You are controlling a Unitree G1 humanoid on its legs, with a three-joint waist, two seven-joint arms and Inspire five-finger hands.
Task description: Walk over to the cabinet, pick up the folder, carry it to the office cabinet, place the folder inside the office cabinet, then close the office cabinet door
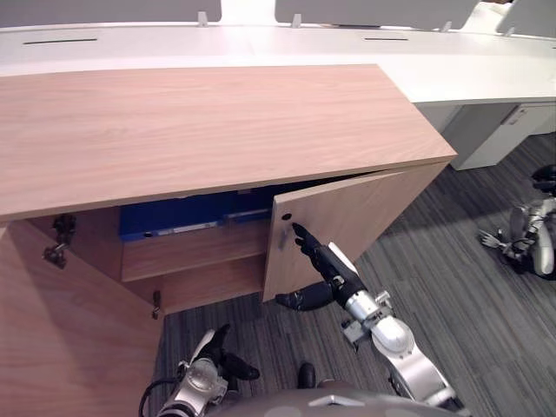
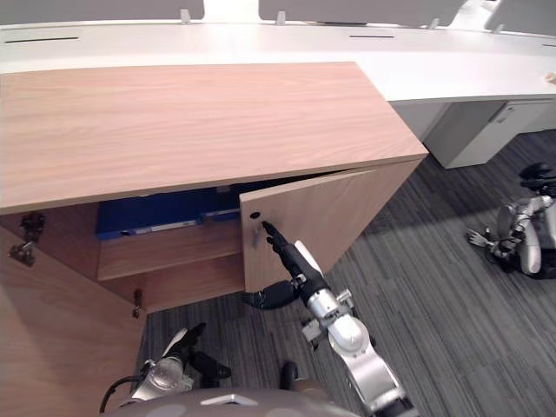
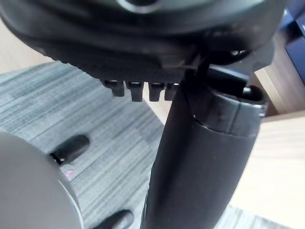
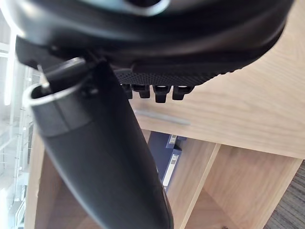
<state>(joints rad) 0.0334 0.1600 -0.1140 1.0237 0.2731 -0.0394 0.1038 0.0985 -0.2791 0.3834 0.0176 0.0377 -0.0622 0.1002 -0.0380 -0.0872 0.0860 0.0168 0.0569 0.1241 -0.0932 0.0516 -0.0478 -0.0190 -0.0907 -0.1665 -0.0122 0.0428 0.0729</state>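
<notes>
We hold our right arm (image 1: 407,356) extended forward. Its right hand (image 1: 330,269) is flat, with the fingers (image 1: 304,236) straight and the thumb (image 1: 300,300) spread out to the side. Our left arm (image 1: 195,387) hangs low at our side. Its left hand (image 1: 217,343) is relaxed, fingers loosely extended, holding nothing.

The blue folder (image 1: 187,217) at centre left sits mostly hidden under the cabinet top (image 1: 200,130), and its right end is covered by the right door (image 1: 347,226), which stands ajar. The left door (image 1: 61,339) is cut off by the lower left corner. Whether the right hand (image 1: 326,265) touches the right door cannot be told. A second robot (image 1: 534,230) is cut off by the right edge.
</notes>
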